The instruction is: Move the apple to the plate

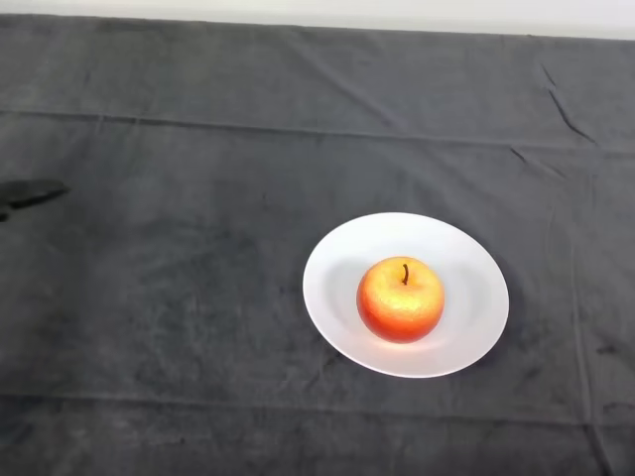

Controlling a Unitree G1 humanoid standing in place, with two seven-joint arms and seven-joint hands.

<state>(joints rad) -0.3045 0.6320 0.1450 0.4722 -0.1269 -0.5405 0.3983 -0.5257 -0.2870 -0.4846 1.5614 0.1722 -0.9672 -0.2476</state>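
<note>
On the plate (466,268), pretty much dead centre, sits the apple (401,298). It's upright, stem pointing up, red-orange with a yellowish patch on top around the stem. The plate is plain white and round, sitting flat on the table (198,327), a bit right of the middle and toward the near side of the head view. The apple's shadow falls on the plate just under it, and white rim shows all the way round, so it isn't hanging over any edge.

Over at the far left edge, about halfway up, a small dark sliver of the hand (30,193) pokes in. Honestly that's all you get of it: a flat black tip held well above the cloth (298,119), well apart from the plate and the apple. Can't tell whether it's spread or curled from that little bit, and it's touching neither thing.

The dark grey cloth covers the whole table, with a few creases running across the far side and some wrinkles up in the right corner. A pale strip of wall (397,15) runs along the very top.
</note>
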